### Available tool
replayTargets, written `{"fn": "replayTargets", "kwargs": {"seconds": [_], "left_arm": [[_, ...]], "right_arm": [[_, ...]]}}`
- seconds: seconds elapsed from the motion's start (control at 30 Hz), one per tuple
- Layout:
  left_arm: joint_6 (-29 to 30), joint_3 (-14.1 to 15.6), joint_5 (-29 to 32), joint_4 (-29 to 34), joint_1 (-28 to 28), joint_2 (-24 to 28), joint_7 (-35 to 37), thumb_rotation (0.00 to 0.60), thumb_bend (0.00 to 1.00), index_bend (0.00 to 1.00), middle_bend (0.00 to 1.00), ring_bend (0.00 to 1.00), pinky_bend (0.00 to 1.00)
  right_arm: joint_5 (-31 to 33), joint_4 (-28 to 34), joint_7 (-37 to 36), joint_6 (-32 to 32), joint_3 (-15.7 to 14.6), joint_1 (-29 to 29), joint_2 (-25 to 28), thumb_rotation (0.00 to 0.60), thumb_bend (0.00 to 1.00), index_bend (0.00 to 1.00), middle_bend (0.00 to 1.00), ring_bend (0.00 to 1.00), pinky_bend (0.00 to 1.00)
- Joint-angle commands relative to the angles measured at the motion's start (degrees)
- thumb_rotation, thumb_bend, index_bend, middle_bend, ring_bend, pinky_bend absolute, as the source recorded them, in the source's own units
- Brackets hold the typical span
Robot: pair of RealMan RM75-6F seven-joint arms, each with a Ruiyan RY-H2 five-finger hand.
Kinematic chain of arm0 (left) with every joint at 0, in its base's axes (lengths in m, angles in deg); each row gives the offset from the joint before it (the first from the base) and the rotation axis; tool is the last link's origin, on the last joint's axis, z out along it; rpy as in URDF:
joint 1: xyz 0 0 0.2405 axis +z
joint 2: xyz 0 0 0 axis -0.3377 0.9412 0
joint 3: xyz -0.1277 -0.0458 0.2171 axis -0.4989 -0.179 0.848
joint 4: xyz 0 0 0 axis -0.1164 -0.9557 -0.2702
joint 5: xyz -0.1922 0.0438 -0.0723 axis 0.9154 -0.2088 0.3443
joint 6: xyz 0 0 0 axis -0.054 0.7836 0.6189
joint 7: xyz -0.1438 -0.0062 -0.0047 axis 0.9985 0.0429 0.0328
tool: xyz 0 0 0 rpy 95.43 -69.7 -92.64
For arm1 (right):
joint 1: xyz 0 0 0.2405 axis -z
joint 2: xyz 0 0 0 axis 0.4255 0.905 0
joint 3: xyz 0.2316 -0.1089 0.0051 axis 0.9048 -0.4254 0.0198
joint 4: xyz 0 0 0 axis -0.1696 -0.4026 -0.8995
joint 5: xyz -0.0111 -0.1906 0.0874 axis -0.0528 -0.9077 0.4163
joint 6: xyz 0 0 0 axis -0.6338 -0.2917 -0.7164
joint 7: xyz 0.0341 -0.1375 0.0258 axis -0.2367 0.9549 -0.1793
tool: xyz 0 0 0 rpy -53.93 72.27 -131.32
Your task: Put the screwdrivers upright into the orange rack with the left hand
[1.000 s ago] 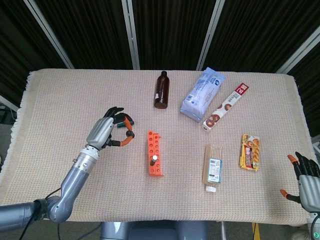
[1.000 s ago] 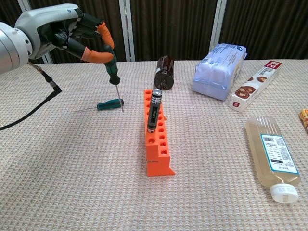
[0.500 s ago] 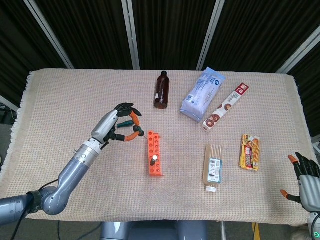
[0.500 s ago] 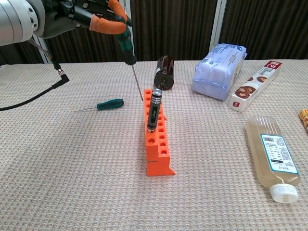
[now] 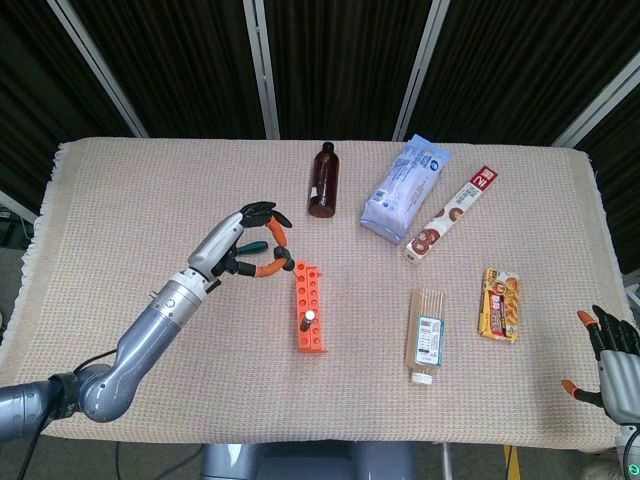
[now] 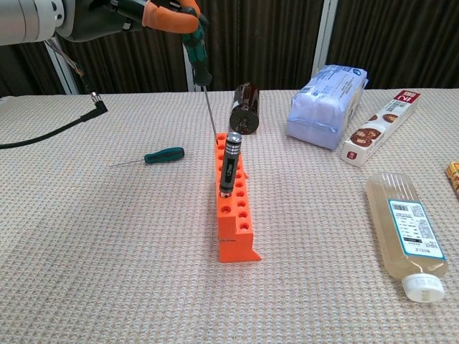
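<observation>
My left hand grips a green-handled screwdriver nearly upright, its thin shaft pointing down with the tip just over the far end of the orange rack. A black-handled screwdriver stands upright in one of the rack's holes. Another green-handled screwdriver lies flat on the cloth to the left of the rack. My right hand hangs off the table's near right corner, fingers spread, holding nothing.
A brown bottle lies behind the rack. A blue-white pouch, a long snack box, a flat bottle of pale liquid and a yellow snack packet occupy the right half. A black cable trails from my left arm.
My left hand has carried the green screwdriver rightward and higher, from above the lying screwdriver to over the rack's far end. The right hand has not moved.
</observation>
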Motion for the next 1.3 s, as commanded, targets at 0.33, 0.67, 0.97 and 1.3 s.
{"fn": "replayTargets", "kwargs": {"seconds": [0.33,0.67,0.97,1.3], "left_arm": [[-0.3,1.3,2.0,-2.2,-2.1,-0.7,-0.8,0.600,0.61,0.73,0.27,0.06,0.00],[-0.1,2.1,3.3,-3.3,-3.3,-1.5,-1.3,0.600,0.61,0.72,0.27,0.06,0.00],[0.0,3.5,6.3,-5.6,-5.3,-3.2,-3.7,0.600,0.61,0.72,0.27,0.06,0.00],[1.8,5.4,9.7,-9.1,-6.9,-7.1,-6.9,0.600,0.61,0.71,0.26,0.05,0.00]], "right_arm": [[0.1,-0.2,-0.2,-0.2,0.0,0.2,0.0,0.600,0.02,0.09,0.00,0.00,0.00],[0.4,0.1,0.1,-0.1,0.0,0.3,0.0,0.600,0.03,0.09,0.00,0.00,0.00],[0.5,-0.1,0.0,0.1,-0.1,0.3,-0.1,0.600,0.03,0.09,0.00,0.00,0.00],[0.7,-0.2,-0.2,0.3,0.0,0.3,-0.1,0.600,0.03,0.09,0.00,0.00,0.00]]}}
